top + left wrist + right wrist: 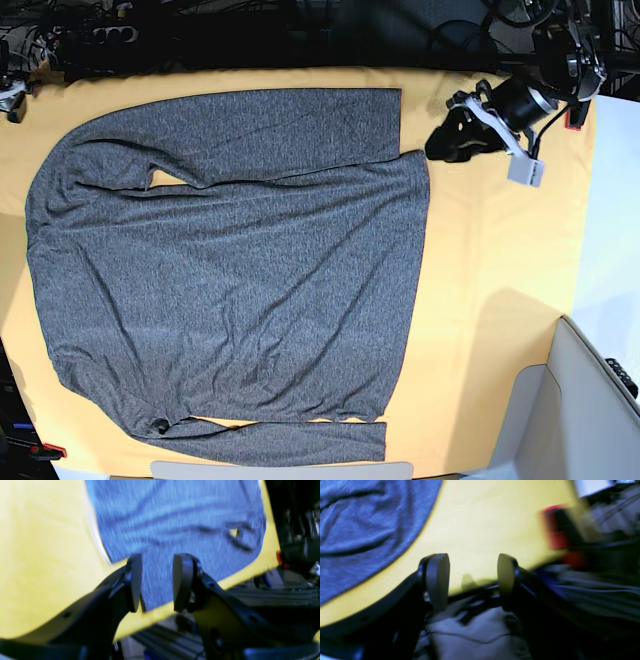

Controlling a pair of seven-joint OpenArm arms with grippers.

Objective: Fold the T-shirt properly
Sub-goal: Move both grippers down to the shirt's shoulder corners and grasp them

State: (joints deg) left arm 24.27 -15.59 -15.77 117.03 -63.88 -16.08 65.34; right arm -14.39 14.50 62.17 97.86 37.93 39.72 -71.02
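Jaws apart on both grippers, nothing between the pads. Left gripper (157, 582) shows its two dark pads parted with a clear gap, hanging above the T-shirt (175, 527) near the edge of the yellow table cloth (45, 555); contact with the fabric can't be told, frame is blurred. In the base view the left gripper (452, 142) sits by the cloth's far right corner, just beside the shirt hem. Right gripper (473, 580) likewise spread and empty, over bare yellow table cloth (490, 525) at its edge, T-shirt (365, 530) off to one side, not touching. Right arm not made out in the base view. T-shirt (230, 270) lies flat, spread across most of the yellow table cloth (500, 280), sleeves folded along the far and near edges, wrinkled.
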